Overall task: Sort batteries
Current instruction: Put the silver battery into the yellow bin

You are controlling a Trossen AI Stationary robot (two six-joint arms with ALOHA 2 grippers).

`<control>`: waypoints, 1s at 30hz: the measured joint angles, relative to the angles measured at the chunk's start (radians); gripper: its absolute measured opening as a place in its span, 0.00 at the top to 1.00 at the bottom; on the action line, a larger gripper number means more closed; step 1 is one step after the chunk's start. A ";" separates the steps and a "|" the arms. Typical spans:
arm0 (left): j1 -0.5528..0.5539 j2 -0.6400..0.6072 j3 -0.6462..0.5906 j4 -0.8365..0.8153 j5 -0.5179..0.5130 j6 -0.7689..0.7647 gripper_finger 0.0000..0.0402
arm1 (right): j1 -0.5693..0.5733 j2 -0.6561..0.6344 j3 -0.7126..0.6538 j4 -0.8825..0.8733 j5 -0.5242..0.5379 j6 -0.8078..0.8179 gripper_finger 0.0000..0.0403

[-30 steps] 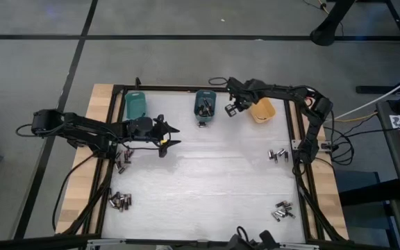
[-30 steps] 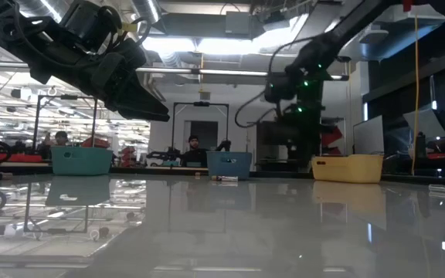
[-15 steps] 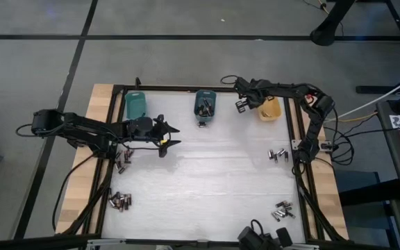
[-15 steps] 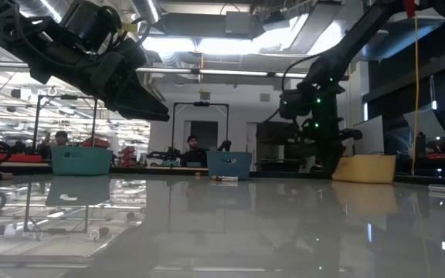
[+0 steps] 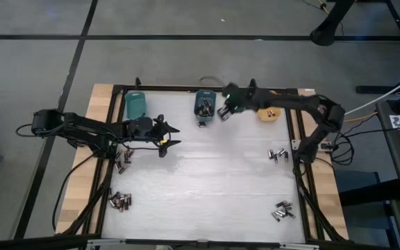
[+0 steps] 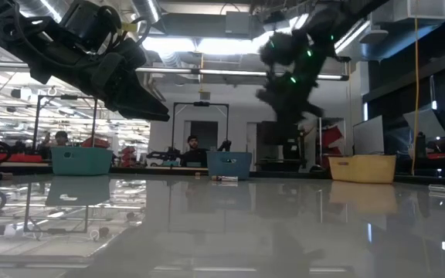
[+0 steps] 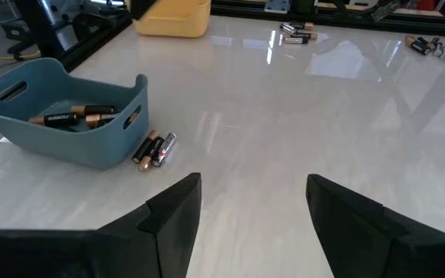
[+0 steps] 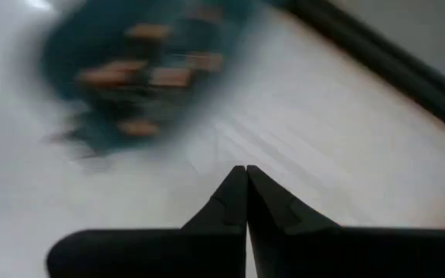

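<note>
Four loose clusters of batteries [image 5: 120, 201] lie scattered on the white table [image 5: 200, 187] in the high view: one near-left, one by the left edge beside the left arm, one by the right edge [image 5: 278, 154], one near-right [image 5: 282, 210]. Only the left wrist view gets close enough to read them: dark cells with coppery bands lying inside the blue bin [image 7: 60, 116], three more on the table just beside its wall [image 7: 154, 149]. From above, that blue bin sits far-centre, with the teal bin [image 5: 136, 105] to its left and the orange bin [image 5: 268, 113] to its right. Right gripper [image 5: 223, 111] hangs just right of the blue bin, and its own wrist view shows the two dark fingers [image 8: 222, 202] pressed tip to tip, nothing between them. Left gripper [image 5: 174, 136] hovers off the table at the left, fingers [image 7: 172, 212] spread apart and empty. Low view alone shows a person seated in the room behind.
</note>
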 joint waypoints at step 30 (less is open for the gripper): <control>0.000 0.000 0.000 0.002 -0.001 -0.021 0.44 | 0.236 0.316 -0.001 0.484 0.187 -0.031 1.00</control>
